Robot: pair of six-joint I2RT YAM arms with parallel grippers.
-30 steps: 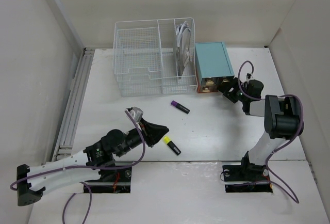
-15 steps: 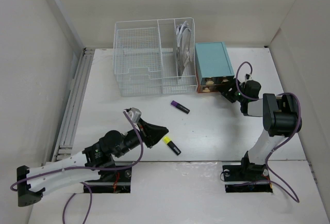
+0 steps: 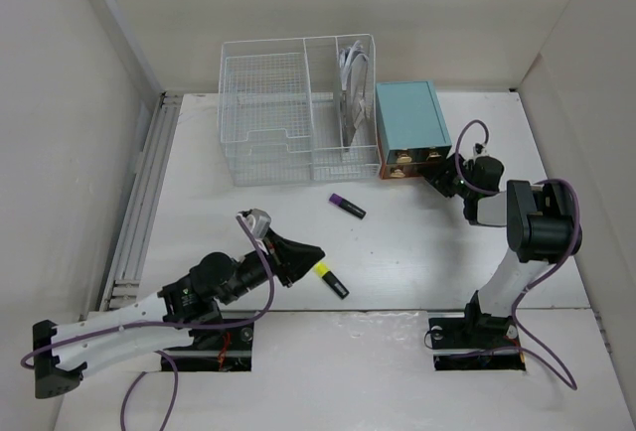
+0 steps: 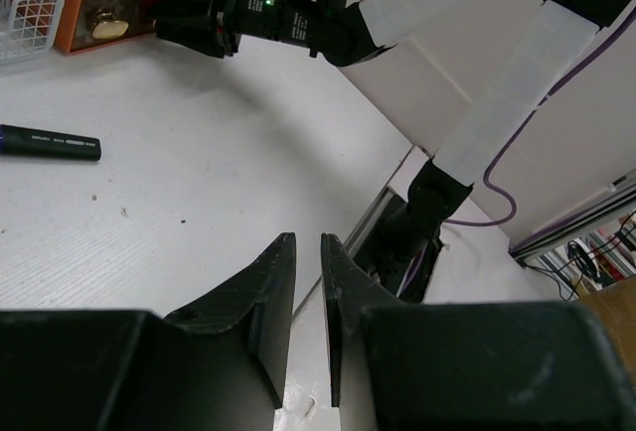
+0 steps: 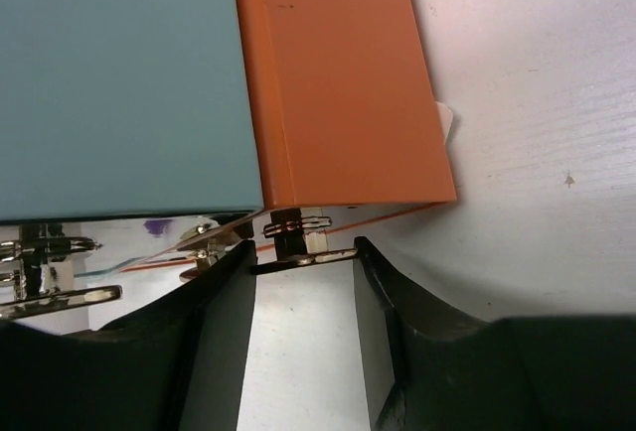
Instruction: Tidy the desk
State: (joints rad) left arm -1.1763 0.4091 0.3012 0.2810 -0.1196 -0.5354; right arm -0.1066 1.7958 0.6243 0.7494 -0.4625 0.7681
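The desk (image 3: 417,242) spreads under both arms, with a teal drawer box (image 3: 409,123) at its far right and a purple marker (image 3: 347,206) and a yellow marker (image 3: 331,280) lying slantwise mid-desk. The right gripper (image 5: 305,257) faces the box front, fingers apart with a brass drawer handle (image 5: 295,227) crosswise between them; whether they pinch it I cannot tell. The left gripper (image 4: 307,240), fingers almost together and empty, sits just left of the yellow marker.

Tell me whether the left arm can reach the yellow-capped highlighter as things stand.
Probably yes: the yellow-capped highlighter lies on bare desk just beside the left end effector, with nothing between them.
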